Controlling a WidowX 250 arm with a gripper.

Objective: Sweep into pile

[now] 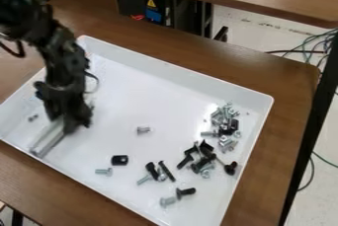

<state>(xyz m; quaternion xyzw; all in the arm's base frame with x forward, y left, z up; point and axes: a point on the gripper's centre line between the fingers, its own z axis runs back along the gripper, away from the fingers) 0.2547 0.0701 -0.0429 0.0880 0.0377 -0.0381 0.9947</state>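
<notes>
The gripper point(68, 121) hangs low over the left part of a white tray point(173, 67), shut on a pale, flat-edged sweeping tool point(47, 138) that slants down to the tray floor. Silver and black screws and bolts point(225, 127) form a cluster by the tray's right wall. Below it lie black bolts point(204, 160) close together. Nearer the front wall are a black square piece point(119, 160), a silver screw point(104, 171) and several more bolts point(186, 192). One silver bolt point(143, 130) sits alone mid-tray, and a small piece point(33, 118) lies left of the gripper.
The tray's raised walls surround the work area on a brown wooden table point(284, 116). Another wooden surface point(264, 0) stands behind, with dark equipment point(148, 10) beneath it. Cables point(316, 42) run across the floor at the right.
</notes>
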